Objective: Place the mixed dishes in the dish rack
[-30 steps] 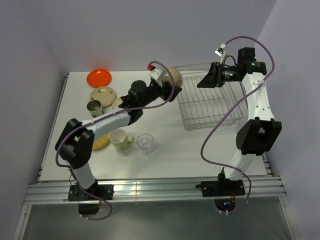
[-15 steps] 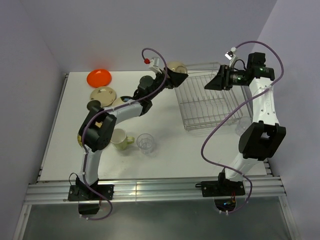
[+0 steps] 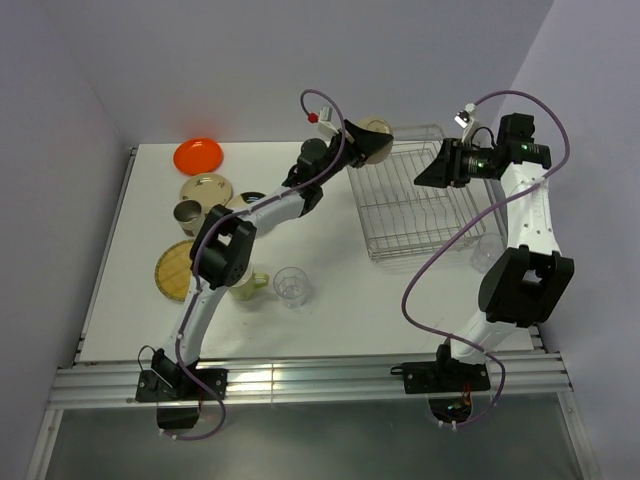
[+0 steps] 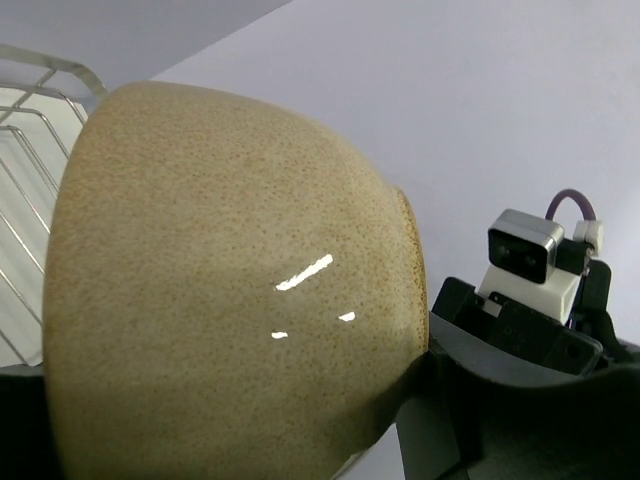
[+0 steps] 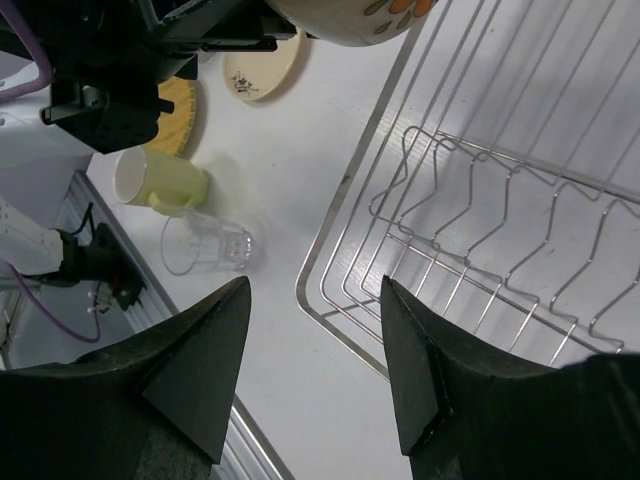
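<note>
Your left pincer [image 3: 360, 150] is clamped on the speckled cream ceramic bowl [image 3: 378, 134] and holds it tipped on its side, raised over the far left corner of the rectangular silver wire dish rack [image 3: 415, 210]. In the left wrist view the bowl fills most of the frame, with a dark finger against its rim. The bowl does not touch the wires. Your right pincer [image 5: 315, 290] stands wide apart and holds nothing, raised over the far right part of the rack. The other dishes all lie on the white bench [image 3: 330, 310], left of the rack, except a second clear glass at its right side. The clear glass tumbler [image 3: 292, 286] and the pale yellow-green mug [image 5: 160, 182] stand just beside each other, near the rack's near left corner. The woven yellow-brown round plate [image 3: 172, 268] lies left of the mug. The cream plate with dark mark [image 5: 262, 70] lies farther back, partly under your left arm. The round tan plate [image 3: 207, 187] lies near the round orange plate [image 3: 198, 155], which sits at the far left.
</note>
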Controlling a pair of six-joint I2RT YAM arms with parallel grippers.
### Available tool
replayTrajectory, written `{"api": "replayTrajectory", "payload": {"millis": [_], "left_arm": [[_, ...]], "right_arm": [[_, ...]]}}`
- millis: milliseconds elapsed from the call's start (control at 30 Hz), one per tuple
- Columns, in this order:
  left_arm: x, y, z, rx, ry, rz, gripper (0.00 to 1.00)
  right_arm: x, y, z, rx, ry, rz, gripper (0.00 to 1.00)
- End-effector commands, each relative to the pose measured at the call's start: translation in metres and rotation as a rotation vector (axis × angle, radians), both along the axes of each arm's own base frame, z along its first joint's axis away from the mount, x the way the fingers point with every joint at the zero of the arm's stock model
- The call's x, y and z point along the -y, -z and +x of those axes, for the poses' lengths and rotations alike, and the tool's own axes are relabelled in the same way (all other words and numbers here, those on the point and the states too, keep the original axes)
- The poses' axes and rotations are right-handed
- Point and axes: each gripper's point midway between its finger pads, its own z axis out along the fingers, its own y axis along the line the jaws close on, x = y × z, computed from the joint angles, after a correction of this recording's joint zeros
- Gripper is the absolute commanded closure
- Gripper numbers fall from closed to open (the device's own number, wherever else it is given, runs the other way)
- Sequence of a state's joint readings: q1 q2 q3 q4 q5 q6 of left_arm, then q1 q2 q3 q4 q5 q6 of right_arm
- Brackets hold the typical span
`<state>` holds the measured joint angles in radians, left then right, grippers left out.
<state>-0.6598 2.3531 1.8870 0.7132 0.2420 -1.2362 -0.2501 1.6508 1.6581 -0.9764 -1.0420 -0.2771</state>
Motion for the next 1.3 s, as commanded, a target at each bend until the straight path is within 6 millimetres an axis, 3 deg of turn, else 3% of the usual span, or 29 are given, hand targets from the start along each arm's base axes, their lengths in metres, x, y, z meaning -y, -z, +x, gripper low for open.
{"api": "replayTrajectory", "payload": {"millis": [0, 67, 133, 167, 200, 267, 500, 567, 800, 1267], "left_arm": [[0.011, -0.05, -0.006, 0.034, 0.048, -0.118, 0.47], [0.014, -0.058, -0.003, 0.024, 0.059, -0.145, 0.47], [0.022, -0.041, 0.004, -0.025, 0.066, -0.142, 0.47], [0.022, -0.05, 0.005, -0.016, 0.069, -0.157, 0.47], [0.027, -0.038, 0.008, -0.042, 0.069, -0.146, 0.46], [0.029, -0.037, 0.011, -0.06, 0.065, -0.156, 0.47], [0.04, -0.005, 0.028, -0.125, -0.013, -0.111, 0.45], [0.044, -0.006, 0.03, -0.116, -0.019, -0.106, 0.45], [0.047, 0.03, 0.041, -0.143, -0.069, -0.046, 0.43], [0.053, 0.064, 0.053, -0.17, -0.156, 0.021, 0.39]], "right_arm": [[0.009, -0.017, 0.001, 0.097, 0.033, -0.041, 0.38], [0.01, -0.017, 0.002, 0.093, 0.041, -0.036, 0.38], [0.011, -0.016, 0.003, 0.09, 0.044, -0.032, 0.38], [0.011, -0.016, 0.004, 0.091, 0.045, -0.031, 0.38], [0.012, -0.014, 0.004, 0.088, 0.049, -0.029, 0.38], [0.011, -0.013, 0.004, 0.081, 0.049, -0.019, 0.38], [0.009, -0.011, 0.004, 0.073, 0.057, 0.017, 0.38], [0.008, -0.009, 0.004, 0.069, 0.058, 0.026, 0.38], [0.006, -0.004, 0.002, 0.059, 0.055, 0.047, 0.38], [0.001, -0.003, -0.008, 0.068, 0.055, 0.092, 0.38]]}}
